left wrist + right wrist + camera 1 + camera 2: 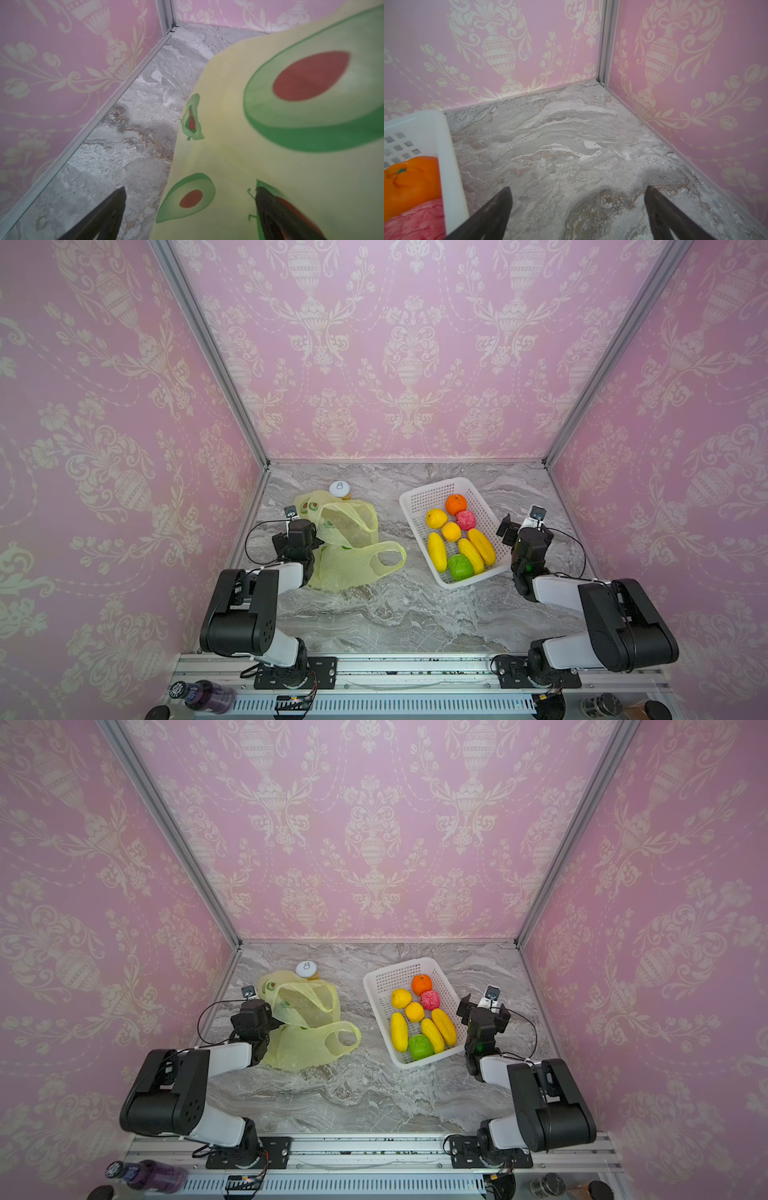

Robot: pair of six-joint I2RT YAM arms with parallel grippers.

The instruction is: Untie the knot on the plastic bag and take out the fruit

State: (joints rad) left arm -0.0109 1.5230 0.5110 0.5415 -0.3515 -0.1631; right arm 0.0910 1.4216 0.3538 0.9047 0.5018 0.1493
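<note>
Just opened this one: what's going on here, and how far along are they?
The plastic bag lies slack on the left of the marble table, its handles loose; no knot shows in either top view. All eight fruits sit in the white basket on the right. The left gripper is open at the bag's edge, gripping nothing. The right gripper is open over bare table beside the basket. The job looks essentially done.

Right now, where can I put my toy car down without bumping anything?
Free: the front middle of the table, and the strip between the plastic bag and the basket. Crowded: the basket, full of fruit, and the back left by the jar.
</note>
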